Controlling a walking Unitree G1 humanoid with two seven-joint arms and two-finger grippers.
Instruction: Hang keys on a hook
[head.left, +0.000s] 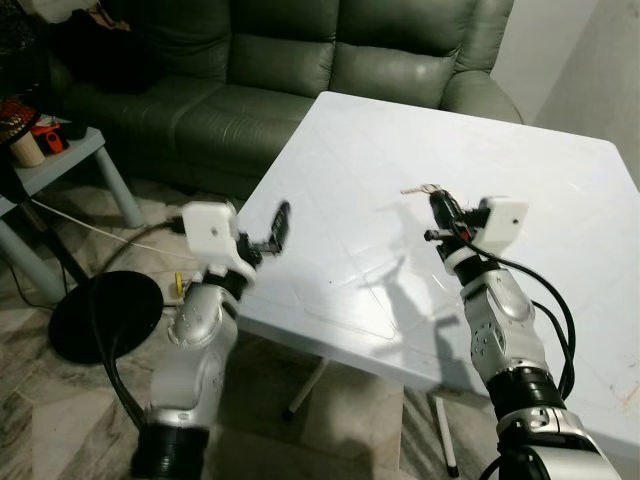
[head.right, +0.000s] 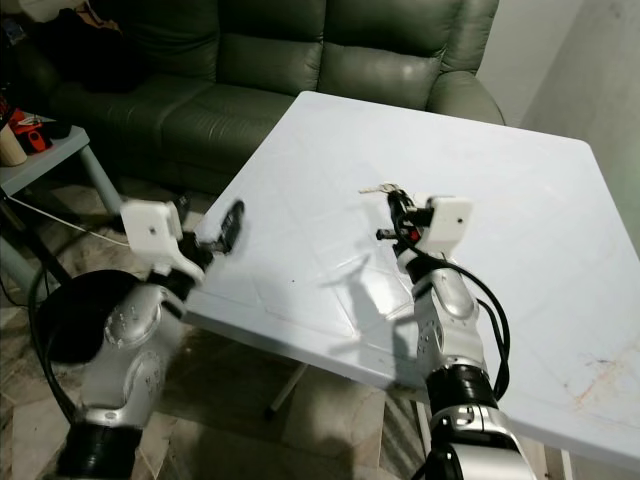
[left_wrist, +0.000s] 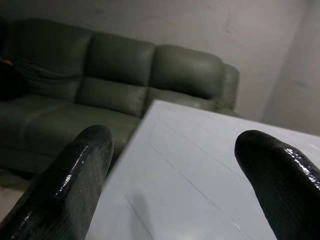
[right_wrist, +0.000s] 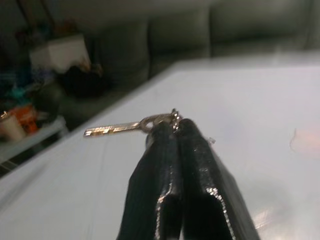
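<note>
My right gripper (head.left: 436, 204) is raised above the middle of the white table (head.left: 560, 190), shut on a set of keys (head.left: 422, 189). In the right wrist view one silver key (right_wrist: 115, 129) sticks out sideways from the closed fingertips on its ring (right_wrist: 162, 119). My left gripper (head.left: 279, 226) hovers at the table's left edge, open with nothing between its fingers (left_wrist: 75, 175); the left wrist view looks across the table toward the sofa.
A dark green sofa (head.left: 300, 70) stands behind the table. To the left, a small light-blue side table (head.left: 60, 160) carries clutter. A black round base (head.left: 105, 315) and cables lie on the tiled floor below the left arm. The table legs (head.left: 310, 385) are under its front edge.
</note>
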